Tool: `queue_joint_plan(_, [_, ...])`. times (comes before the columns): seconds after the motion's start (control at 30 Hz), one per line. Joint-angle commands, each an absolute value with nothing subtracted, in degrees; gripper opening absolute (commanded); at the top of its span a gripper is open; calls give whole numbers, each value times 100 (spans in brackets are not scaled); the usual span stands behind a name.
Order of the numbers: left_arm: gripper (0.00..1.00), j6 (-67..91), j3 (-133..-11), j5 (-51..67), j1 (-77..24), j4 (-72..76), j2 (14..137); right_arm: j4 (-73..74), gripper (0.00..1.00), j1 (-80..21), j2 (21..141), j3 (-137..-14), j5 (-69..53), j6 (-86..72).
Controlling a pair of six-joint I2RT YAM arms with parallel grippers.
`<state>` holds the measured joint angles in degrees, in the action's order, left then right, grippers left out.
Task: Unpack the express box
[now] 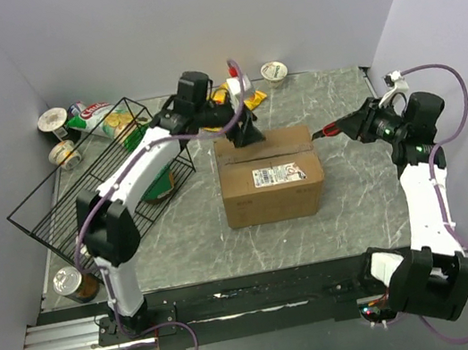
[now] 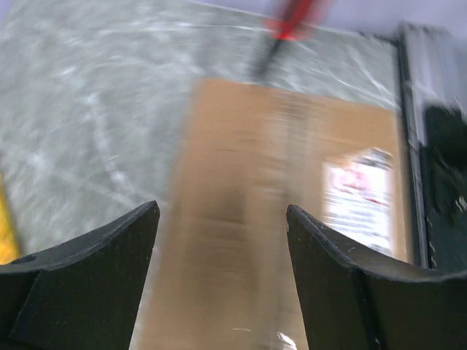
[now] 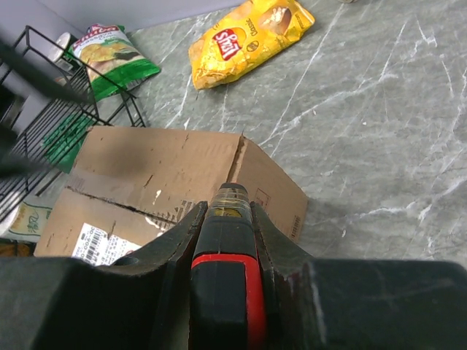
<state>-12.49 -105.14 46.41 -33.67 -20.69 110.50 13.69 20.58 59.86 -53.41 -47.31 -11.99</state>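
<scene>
The express box (image 1: 271,177) is a brown carton with a white label, standing mid-table with its top flaps closed. It also shows in the left wrist view (image 2: 277,182) and the right wrist view (image 3: 160,175). My left gripper (image 1: 245,133) is open just above the far left part of the box top; its view is blurred and the jaws (image 2: 222,219) have bare cardboard between them. My right gripper (image 1: 345,128) is shut on a red and black cutter (image 3: 226,270), whose tip is close to the box's upper right corner. Whether the tip touches the box is unclear.
A black wire basket (image 1: 83,192) stands left of the box. A yellow chip bag (image 3: 248,36) and a green snack bag (image 3: 113,55) lie behind it. Cups (image 1: 53,123) sit at the back left, one cup (image 1: 275,71) at the back, and a can (image 1: 76,282) at the front left.
</scene>
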Motion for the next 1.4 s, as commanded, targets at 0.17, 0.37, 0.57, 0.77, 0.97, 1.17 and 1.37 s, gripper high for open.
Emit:
queue_joint_plan(0.17, [77, -2733, -9036, 4738, -4104, -1548, 10370, 1432, 0, 1819, 6557, -5950, -4764, -1169])
queue_joint_plan(0.37, [75, -2208, -8543, 3912, -4271, -590, 10651, 1503, 0, 1793, 6364, -5757, -4737, -1160])
queue_joint_plan(0.57, [74, -2153, -8438, 3560, -4272, -440, 10810, 1635, 0, 1793, 5933, -5511, -4737, -1169])
queue_joint_plan(0.77, [74, -1838, -8315, 3235, -4272, -229, 10881, 1653, 0, 1802, 5617, -5186, -4588, -1362])
queue_joint_plan(0.97, [73, -1599, -8270, 3524, -4280, -324, 10741, 1284, 0, 1793, 5458, -4913, -4474, -1661])
queue_joint_plan(1.17, [74, -2022, -8358, 4078, -4280, -747, 10380, 827, 0, 1723, 6011, -5203, -4517, -1837])
queue_joint_plan(1.37, [74, -2003, -8324, 4175, -4298, -896, 10204, 449, 0, 1381, 6906, -5835, -4509, -1899])
